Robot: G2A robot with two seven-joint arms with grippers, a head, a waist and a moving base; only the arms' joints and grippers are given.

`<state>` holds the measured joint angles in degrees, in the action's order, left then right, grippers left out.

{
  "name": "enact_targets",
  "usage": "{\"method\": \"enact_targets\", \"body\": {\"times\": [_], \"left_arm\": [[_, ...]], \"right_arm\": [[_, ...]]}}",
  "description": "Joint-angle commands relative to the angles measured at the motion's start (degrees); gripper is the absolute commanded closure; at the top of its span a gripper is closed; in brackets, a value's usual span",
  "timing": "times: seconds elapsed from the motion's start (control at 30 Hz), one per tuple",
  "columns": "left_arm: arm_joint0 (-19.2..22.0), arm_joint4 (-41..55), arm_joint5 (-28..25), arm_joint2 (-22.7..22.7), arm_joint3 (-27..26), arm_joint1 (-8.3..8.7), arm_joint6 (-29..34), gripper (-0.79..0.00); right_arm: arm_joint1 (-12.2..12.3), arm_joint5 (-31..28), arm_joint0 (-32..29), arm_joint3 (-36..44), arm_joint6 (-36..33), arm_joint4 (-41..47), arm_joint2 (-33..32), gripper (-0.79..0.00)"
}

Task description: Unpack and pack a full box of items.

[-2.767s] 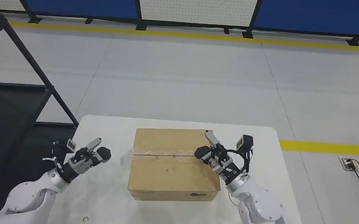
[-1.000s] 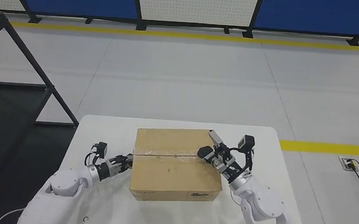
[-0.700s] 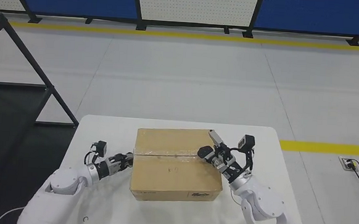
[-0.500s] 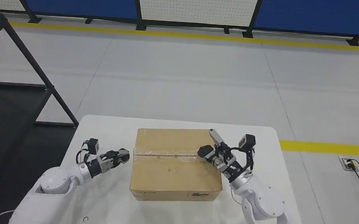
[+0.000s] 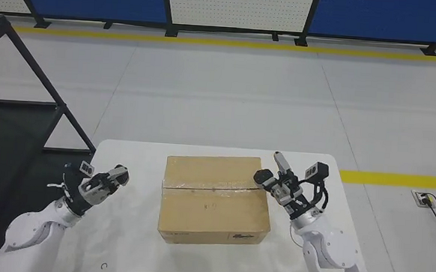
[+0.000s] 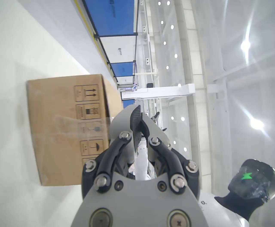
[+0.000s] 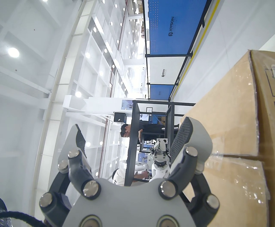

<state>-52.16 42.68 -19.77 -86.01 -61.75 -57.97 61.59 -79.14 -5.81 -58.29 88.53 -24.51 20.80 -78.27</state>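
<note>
Brown cardboard at centre: a sealed box is seen in the middle of a white table, its flaps shut and a strip of clear tape laid along the top seam. The left claw is held over the table's left part, well apart from the box's left edge, with bare tabletop between them. Its fingers are pressed together and nothing is gripped. The right claw is held just beside the box's right edge, near the seam's end, spread wide and empty. Whether the cardboard is touched cannot be told. Open tabletop is left on both sides and in front of the box, with a narrower strip behind it.
</note>
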Motion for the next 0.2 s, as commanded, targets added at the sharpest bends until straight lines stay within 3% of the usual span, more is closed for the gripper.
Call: {"method": "enact_targets", "body": {"times": [0.0,0.03,0.07,0.17], "left_arm": [[-1.45,3.67,0.22,-1.07,-2.03,0.04,2.06,-0.785],[-1.45,3.67,0.22,-1.07,-2.03,0.04,2.06,-0.785],[-1.38,3.75,0.15,-1.04,-2.0,0.04,2.03,-0.352],[-1.49,4.01,0.22,-1.1,-2.08,0.04,2.13,-0.524]], "right_arm": [[-0.01,0.03,0.02,0.01,0.03,-0.05,0.04,-0.785],[-0.01,0.03,0.02,0.01,0.03,-0.05,0.04,-0.785],[0.0,0.03,0.02,0.0,0.01,-0.03,0.02,-0.785],[-0.01,0.03,0.02,0.01,0.03,-0.05,0.04,-0.785]]}}
